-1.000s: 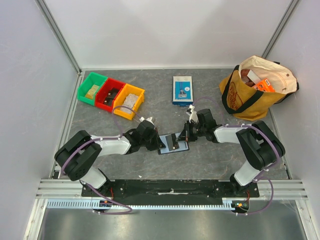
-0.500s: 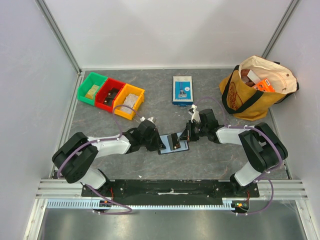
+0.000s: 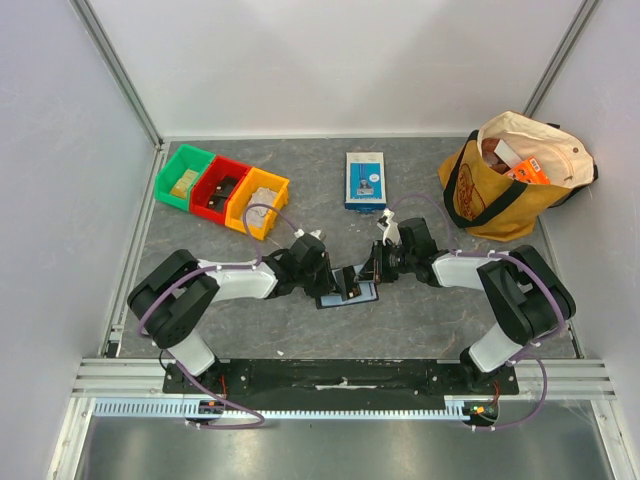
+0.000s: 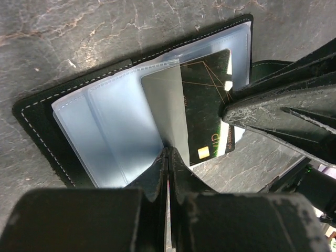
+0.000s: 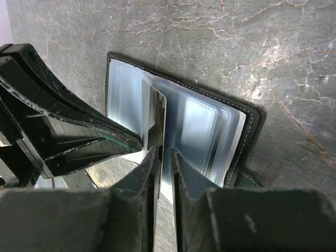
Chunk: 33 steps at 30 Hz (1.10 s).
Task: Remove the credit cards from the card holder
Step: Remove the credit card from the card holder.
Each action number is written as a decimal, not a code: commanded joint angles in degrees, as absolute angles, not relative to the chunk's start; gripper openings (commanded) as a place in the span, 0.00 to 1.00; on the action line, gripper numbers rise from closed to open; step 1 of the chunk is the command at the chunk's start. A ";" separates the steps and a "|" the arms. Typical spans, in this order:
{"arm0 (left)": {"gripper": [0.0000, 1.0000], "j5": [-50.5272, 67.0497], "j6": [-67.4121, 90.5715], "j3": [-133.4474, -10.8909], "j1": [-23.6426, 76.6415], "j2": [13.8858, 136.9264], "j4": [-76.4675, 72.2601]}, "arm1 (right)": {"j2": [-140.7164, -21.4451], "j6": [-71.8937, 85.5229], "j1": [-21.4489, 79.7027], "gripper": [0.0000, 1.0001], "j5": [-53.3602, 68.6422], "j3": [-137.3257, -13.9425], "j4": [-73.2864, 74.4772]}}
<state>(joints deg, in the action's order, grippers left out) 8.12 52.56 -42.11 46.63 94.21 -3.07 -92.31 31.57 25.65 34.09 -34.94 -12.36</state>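
The card holder (image 3: 349, 291) lies open on the grey table between both arms, black with a stitched rim (image 4: 31, 113) and clear bluish sleeves. A dark credit card (image 4: 207, 100) with a gold chip sits within the holder's edges. My left gripper (image 4: 168, 152) is shut on the edge of a raised plastic sleeve (image 4: 163, 105). My right gripper (image 5: 164, 155) has its jaws slightly apart, with the upright dark card between them. The right fingers (image 4: 278, 110) reach the dark card's edge. The left fingers (image 5: 73, 131) come in from the opposite side.
Green (image 3: 183, 177), red (image 3: 221, 188) and yellow (image 3: 258, 202) bins sit at the back left. A blue-and-white box (image 3: 365, 180) stands behind the holder. A yellow tote bag (image 3: 510, 175) fills the back right corner.
The left gripper has shifted right, further over the holder. The right gripper's jaws have parted slightly. The holder stays in place.
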 commanded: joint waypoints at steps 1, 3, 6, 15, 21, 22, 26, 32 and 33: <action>0.02 8.79 52.29 -40.26 46.67 95.71 -4.48 | -92.63 31.38 25.40 0.25 33.84 -35.77 -12.74; 0.02 9.14 52.64 -39.64 46.67 95.71 -5.01 | -93.34 31.03 25.49 0.29 33.66 -36.03 -12.66; 0.02 9.05 52.91 -38.76 46.67 95.45 -5.45 | -94.04 31.11 25.58 0.31 34.01 -36.39 -12.66; 0.02 8.88 52.91 -38.58 46.76 94.49 -5.27 | -94.31 31.11 26.37 0.06 36.30 -37.70 -13.10; 0.06 6.16 52.74 -38.06 46.06 88.78 -2.82 | -88.69 30.32 26.19 0.00 33.14 -37.79 -8.45; 0.07 5.72 52.65 -38.06 45.88 87.64 -2.20 | -86.68 30.24 26.19 0.00 31.92 -37.62 -7.48; 0.07 4.22 52.21 -37.97 44.39 82.54 -0.35 | -80.17 31.20 26.02 0.00 26.30 -36.57 -4.84; 0.23 2.11 51.94 -38.15 43.59 73.93 2.55 | -68.05 36.28 25.93 0.00 18.29 -35.07 -2.02; 0.33 2.02 52.12 -37.97 43.59 72.26 2.37 | -65.85 38.39 25.93 0.00 18.02 -34.29 -3.15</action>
